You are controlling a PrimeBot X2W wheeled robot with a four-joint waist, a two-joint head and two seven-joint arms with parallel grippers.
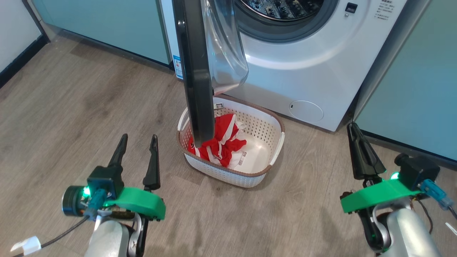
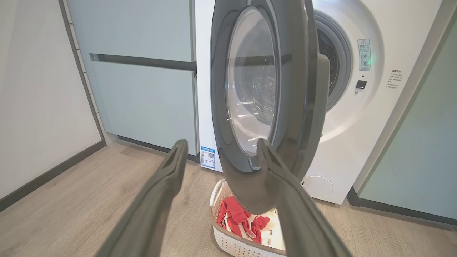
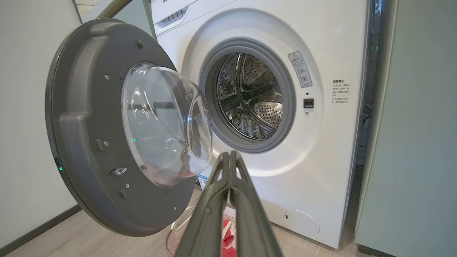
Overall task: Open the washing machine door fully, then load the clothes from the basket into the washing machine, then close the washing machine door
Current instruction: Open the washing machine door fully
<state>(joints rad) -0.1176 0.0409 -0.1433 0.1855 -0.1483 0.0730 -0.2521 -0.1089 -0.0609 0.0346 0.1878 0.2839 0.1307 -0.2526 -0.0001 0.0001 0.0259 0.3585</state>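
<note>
Fingers (image 1: 152, 160) of the left gripper (image 1: 139, 136) stood wide apart and held nothing. They pointed over bare floor (image 1: 71, 107), apart from the basket (image 1: 221, 175). The right gripper (image 1: 353, 125) was pressed fully shut, its two fingers together like one blade, with nothing between them. It hung near the lower right corner of the washing machine (image 1: 303, 71). Both forearms were cut off by the bottom edge of the head view.

Between the two grippers, the basket sat on the floor just in front of the washing machine. The clothes (image 1: 223, 139) lay inside it as a red and white bundle toward its left side, and a part of the white base with a sticker was bare. The door (image 1: 196, 71) stood open, seen edge-on from the head. Its lower part hung over the basket and hid the left part of the bundle and of the rim.

In the left wrist view the door (image 2: 221, 89) covered most of the drum opening and the far end of the basket (image 2: 232, 246), and one finger crossed in front of the clothes (image 2: 232, 217). In the right wrist view the steel drum (image 3: 250, 100) was open to sight. The shut right gripper (image 3: 229, 154) hid most of the basket there, and a small red patch of the clothes (image 3: 228, 235) showed between its fingers. The print on the labels was too small to read.
</note>
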